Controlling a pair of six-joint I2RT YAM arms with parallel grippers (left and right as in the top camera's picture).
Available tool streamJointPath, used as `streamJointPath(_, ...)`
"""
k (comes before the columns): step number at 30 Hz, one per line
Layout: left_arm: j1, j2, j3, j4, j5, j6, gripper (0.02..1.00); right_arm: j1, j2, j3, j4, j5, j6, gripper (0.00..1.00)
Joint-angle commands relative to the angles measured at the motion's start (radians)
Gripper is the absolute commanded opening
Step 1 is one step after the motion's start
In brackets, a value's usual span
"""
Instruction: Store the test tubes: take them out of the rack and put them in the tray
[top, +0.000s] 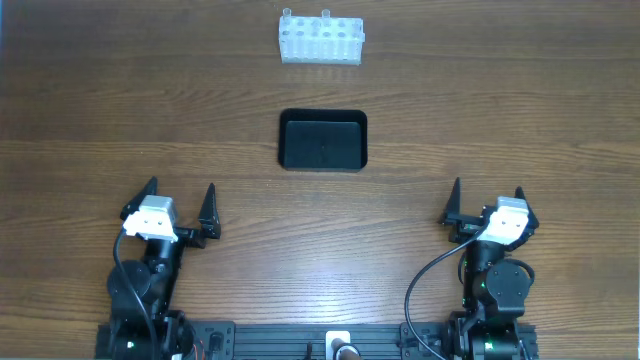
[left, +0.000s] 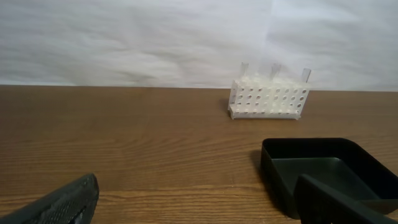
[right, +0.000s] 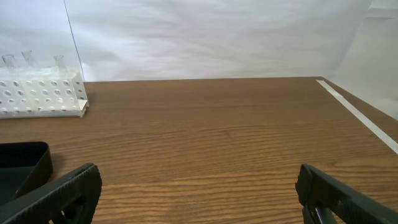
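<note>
Test tubes stand in the rack behind the tray; left hand and right hand spread.

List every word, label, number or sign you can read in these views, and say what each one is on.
None: no word, number or sign can be read here.
The white rack, its test tubes and the black tray are plain.
The wooden table is bare of print.
The left gripper and right gripper carry no legible marking.
</note>
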Motion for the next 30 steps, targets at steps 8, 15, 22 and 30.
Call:
streamJointPath(8,-0.002,-0.007,-0.011,0.003,-0.016,0.018,1.0,0.004,-0.007,-0.006,-0.003,-0.009,0.003,0.993)
streamJointPath(15,0.008,0.133,-0.007,0.183,0.014,-0.008,1.0,0.004,-0.007,-0.006,-0.003,-0.009,0.003,0.991)
streamJointPath(22,0.029,0.527,0.096,0.458,0.029,-0.017,0.998,0.004,-0.007,-0.006,-0.003,-0.01,0.003,0.993)
streamJointPath(30,-0.019,1.052,0.386,0.613,0.024,-0.016,0.996,0.004,-0.007,-0.006,-0.003,-0.009,0.003,0.993)
